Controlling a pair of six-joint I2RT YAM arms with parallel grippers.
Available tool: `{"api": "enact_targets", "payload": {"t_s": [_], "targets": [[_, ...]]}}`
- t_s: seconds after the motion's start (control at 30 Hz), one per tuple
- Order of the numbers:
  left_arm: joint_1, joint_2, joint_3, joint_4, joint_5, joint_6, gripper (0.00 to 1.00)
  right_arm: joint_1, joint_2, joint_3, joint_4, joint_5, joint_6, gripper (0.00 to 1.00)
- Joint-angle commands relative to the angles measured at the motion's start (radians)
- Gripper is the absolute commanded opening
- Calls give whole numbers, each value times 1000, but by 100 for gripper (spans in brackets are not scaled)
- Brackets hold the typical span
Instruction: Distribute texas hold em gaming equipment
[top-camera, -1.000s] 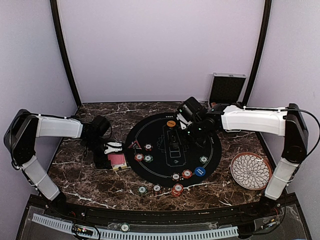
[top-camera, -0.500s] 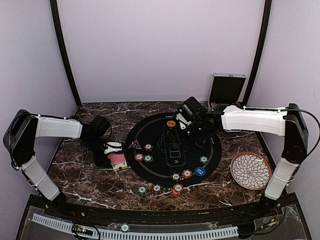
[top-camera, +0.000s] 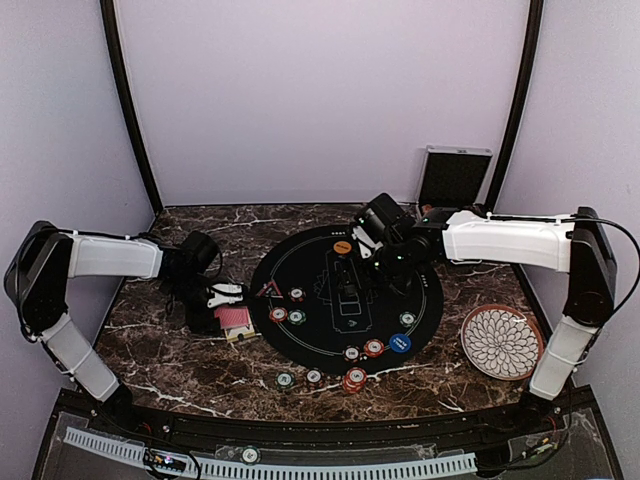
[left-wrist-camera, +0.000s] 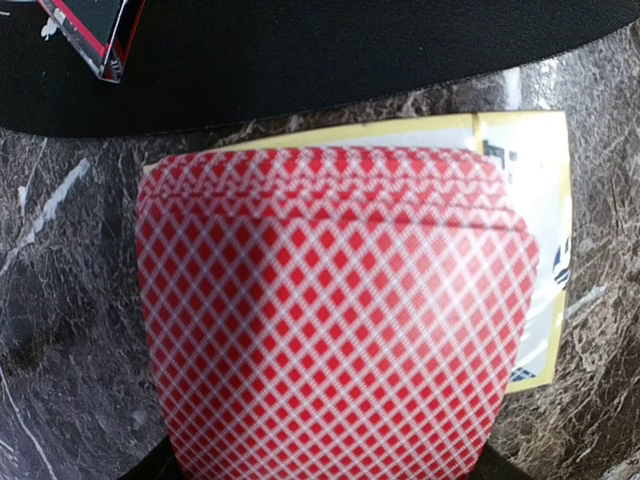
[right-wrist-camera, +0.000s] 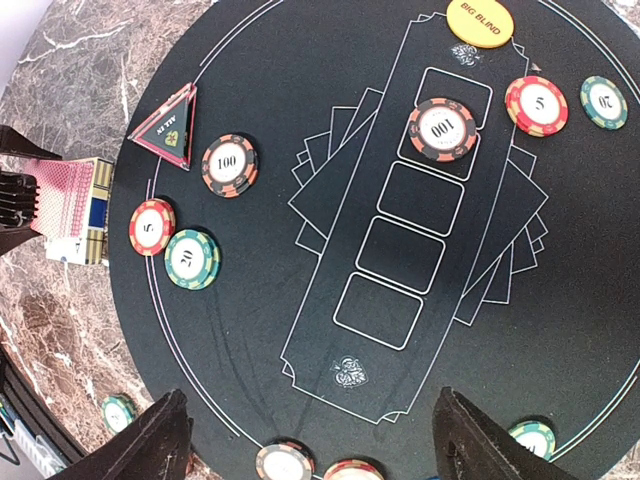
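Observation:
Red-backed playing cards (left-wrist-camera: 335, 320) fill the left wrist view, lying over a yellow card box (left-wrist-camera: 530, 200) on the marble. My left gripper (top-camera: 224, 298) is shut on these cards at the mat's left edge; its fingers are hidden under them. My right gripper (right-wrist-camera: 318, 450) hangs open above the black round mat (top-camera: 345, 330), with nothing between its fingers (right-wrist-camera: 165, 440). On the mat lie a 100 chip (right-wrist-camera: 443, 128) in a card outline, other striped chips (right-wrist-camera: 192, 259), an orange button (right-wrist-camera: 479, 22), a blue button (top-camera: 399, 343) and a triangular marker (right-wrist-camera: 168, 127).
A white patterned plate (top-camera: 501, 341) sits at the right of the mat. A silver case (top-camera: 454, 176) stands against the back wall. Three chips (top-camera: 354, 379) lie on the marble in front of the mat. Black frame posts rise at both back corners.
My left gripper has shut on the cards. Both arms have stayed almost where they were, and the chips have not moved.

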Motion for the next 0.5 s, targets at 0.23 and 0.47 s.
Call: {"api": "enact_targets", "payload": {"t_s": [0.23,0.47], "targets": [[-5,-76,48,-83,29,-10,31,9,-11,14,28,-44,7,85],[-5,-93,62,-117,26,-21,19,9,-15,9,37,-57,17,85]]}}
